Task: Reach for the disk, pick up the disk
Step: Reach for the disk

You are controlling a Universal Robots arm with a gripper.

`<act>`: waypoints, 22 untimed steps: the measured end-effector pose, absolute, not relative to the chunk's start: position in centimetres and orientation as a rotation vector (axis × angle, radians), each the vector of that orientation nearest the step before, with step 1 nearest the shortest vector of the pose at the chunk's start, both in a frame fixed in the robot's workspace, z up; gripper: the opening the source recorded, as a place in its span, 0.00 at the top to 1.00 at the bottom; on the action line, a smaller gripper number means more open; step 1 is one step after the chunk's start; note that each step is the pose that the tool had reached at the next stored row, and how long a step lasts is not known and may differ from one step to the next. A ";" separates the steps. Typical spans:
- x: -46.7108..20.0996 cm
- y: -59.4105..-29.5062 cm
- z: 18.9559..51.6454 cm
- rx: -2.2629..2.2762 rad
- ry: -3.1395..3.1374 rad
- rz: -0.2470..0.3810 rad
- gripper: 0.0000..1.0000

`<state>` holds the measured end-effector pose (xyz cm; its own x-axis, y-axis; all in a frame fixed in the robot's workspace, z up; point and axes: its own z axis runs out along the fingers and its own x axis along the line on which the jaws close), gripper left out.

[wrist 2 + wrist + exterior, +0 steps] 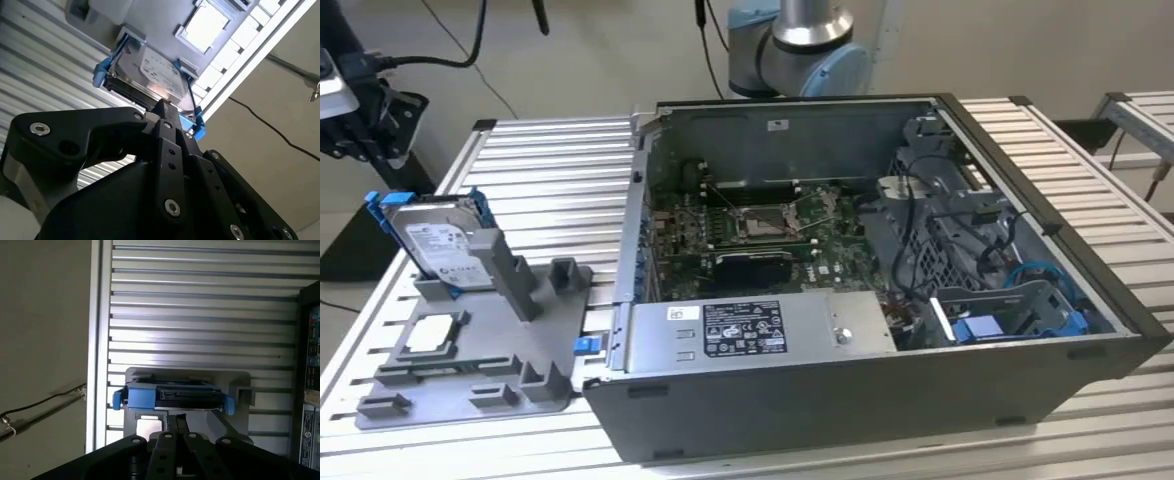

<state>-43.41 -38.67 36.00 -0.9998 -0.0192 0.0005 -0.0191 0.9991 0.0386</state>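
Note:
The disk is a silver-grey drive with a white label in a bright blue bracket. It stands tilted on edge in a grey fixture at the exterior view's left. In both wrist views my gripper has its black fingers closed together with nothing between them. The fingertips point at the disk and sit a short gap away from it, not touching. The disk's lower edge is hidden inside the holder.
A small square silver chip lies flat on the same fixture, near the disk. An open computer case with motherboard and cables stands to the exterior view's right. The ribbed metal table ends close behind the disk, and a black cable runs beyond that edge.

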 end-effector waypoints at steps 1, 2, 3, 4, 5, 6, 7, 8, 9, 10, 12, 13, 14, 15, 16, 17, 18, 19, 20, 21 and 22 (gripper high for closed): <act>-43.8 -38.6 36.0 0.030 -3.140 -0.061 1.00; -44.2 -38.5 36.0 0.030 -3.140 -0.061 1.00; -44.5 -38.4 36.0 0.030 -3.140 -0.061 1.00; -44.9 -38.4 36.0 0.030 -3.140 -0.061 1.00; -45.2 -38.3 36.0 0.030 -3.140 -0.061 1.00; -45.4 -38.1 36.0 0.030 -3.140 -0.061 1.00; -45.5 -37.9 36.0 0.030 -3.140 -0.061 1.00; -45.5 -37.7 36.0 0.030 -3.140 -0.061 1.00; -45.5 -37.6 36.0 0.030 -3.140 -0.061 1.00; -45.5 -37.5 36.0 0.030 -3.140 -0.061 1.00; -45.5 -37.5 36.0 0.030 -3.140 -0.061 1.00; -45.4 -37.5 36.0 0.031 -3.140 -0.061 1.00; -45.2 -37.5 36.0 0.032 -3.140 -0.061 1.00; -45.0 -37.5 36.0 0.032 -3.139 -0.061 1.00; -44.7 -37.5 36.0 0.033 -3.139 -0.061 1.00; -44.5 -37.5 36.0 0.034 -3.139 -0.061 1.00; -44.3 -37.5 36.0 0.034 -3.139 -0.061 1.00; -44.2 -37.5 36.0 0.034 -3.139 -0.061 1.00; -44.2 -37.5 36.0 0.034 -3.139 -0.061 1.00; -44.2 -37.5 36.0 0.034 -3.139 -0.061 1.00; -44.2 -37.5 36.0 0.034 -3.139 -0.061 1.00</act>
